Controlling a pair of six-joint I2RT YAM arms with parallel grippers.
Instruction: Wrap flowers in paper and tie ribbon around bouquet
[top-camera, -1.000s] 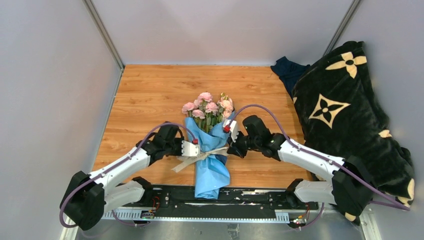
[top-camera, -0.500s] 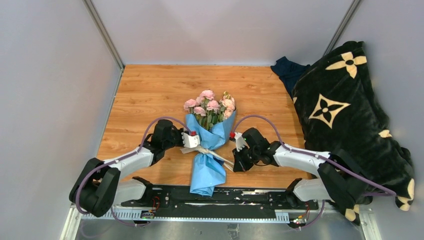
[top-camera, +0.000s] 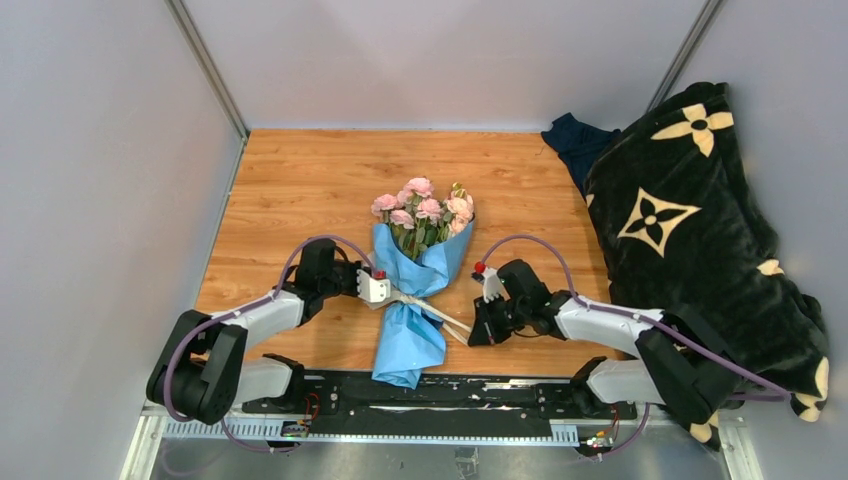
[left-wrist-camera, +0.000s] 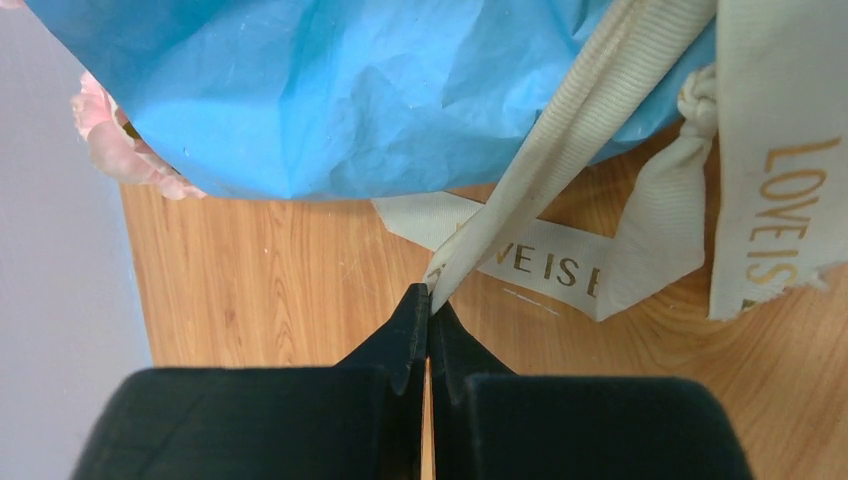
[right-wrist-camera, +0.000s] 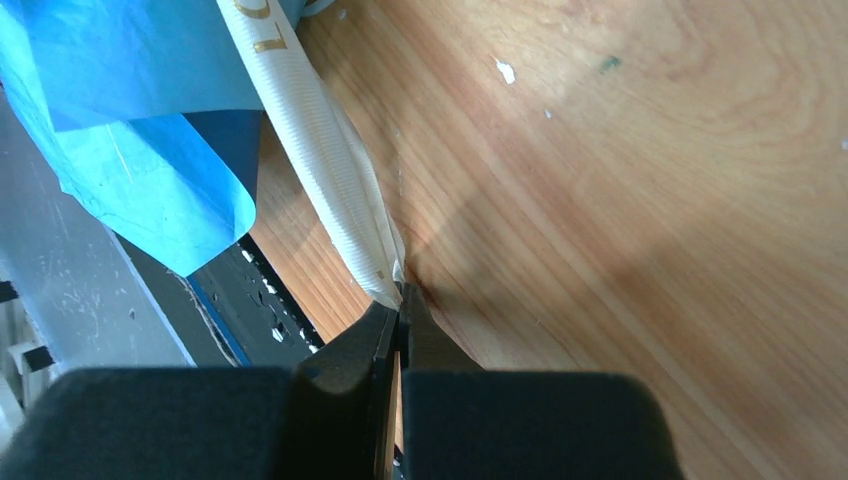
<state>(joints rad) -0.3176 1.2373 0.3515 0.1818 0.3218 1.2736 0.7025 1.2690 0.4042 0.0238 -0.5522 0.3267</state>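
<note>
Tabletop (top-camera: 300, 190) of orange wood, grey walls (top-camera: 100, 200), bouquet (top-camera: 416, 285) at centre.

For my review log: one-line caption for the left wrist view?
Left gripper shut on flat cream ribbon stretched taut from crumpled light blue paper wrap.

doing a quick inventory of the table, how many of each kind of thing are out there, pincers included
flowers: 1 bunch
paper: 1 sheet
ribbon: 1
black blanket: 1
dark blue cloth: 1
pincers: 2, the left pincer and the right pincer, both shut on the ribbon
total: 7
</note>
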